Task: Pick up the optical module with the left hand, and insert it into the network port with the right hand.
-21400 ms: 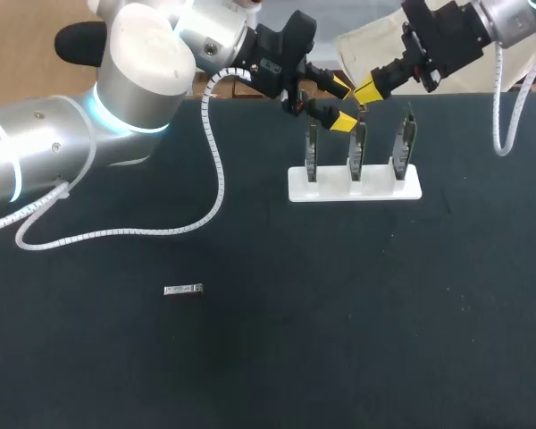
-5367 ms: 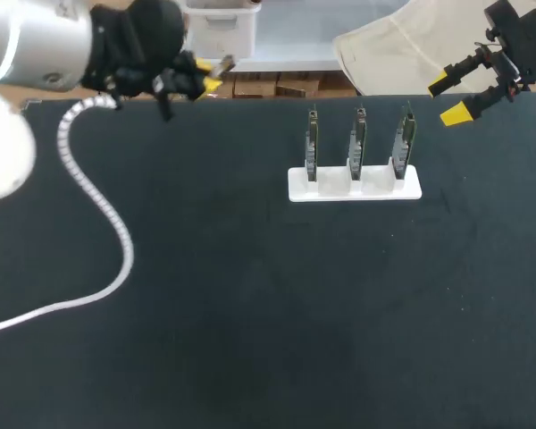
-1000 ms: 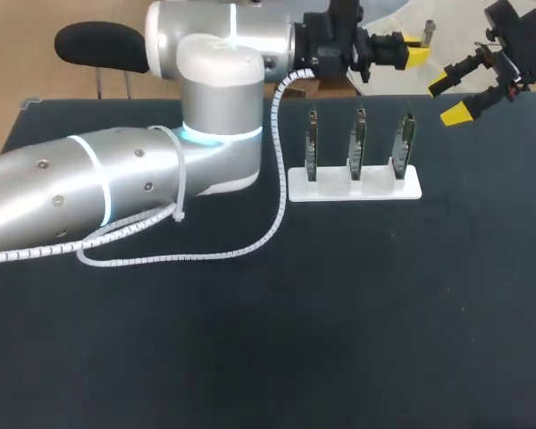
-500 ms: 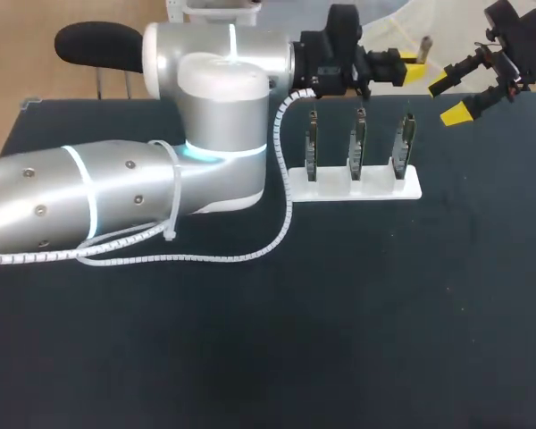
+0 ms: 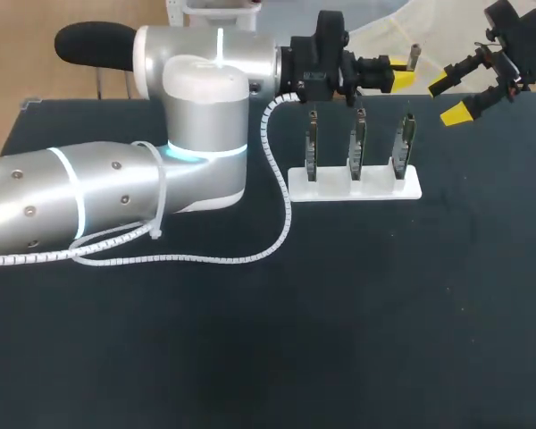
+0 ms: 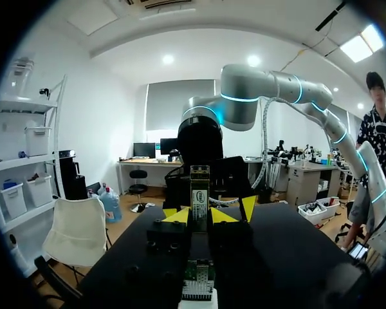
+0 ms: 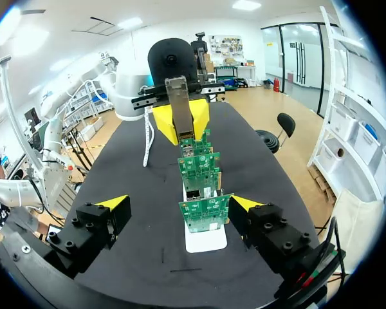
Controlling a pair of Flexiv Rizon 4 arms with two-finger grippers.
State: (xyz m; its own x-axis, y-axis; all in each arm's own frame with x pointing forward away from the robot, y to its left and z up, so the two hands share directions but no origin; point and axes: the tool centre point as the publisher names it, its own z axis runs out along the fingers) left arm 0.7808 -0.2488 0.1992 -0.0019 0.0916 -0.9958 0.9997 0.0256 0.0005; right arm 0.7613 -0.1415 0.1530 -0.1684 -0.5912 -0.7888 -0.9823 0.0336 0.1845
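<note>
The left gripper (image 5: 395,73) clamps the optical module (image 5: 413,55) by one end, high above the white stand (image 5: 355,189); the right gripper (image 5: 448,98) hangs nearby, fingers spread and empty; it should probably pinch the free end squarely before the left lets go.

Little legible on my end. The only print I can spot is a small white label (image 6: 199,196) on the face of the optical module (image 6: 199,177), seen from the left wrist view; it has an Intel logo, and dark characters too small to read. From the right wrist and head views the module shows no readable marking. On the green circuit boards (image 7: 204,212), any silkscreen is too fine to make out.
</note>
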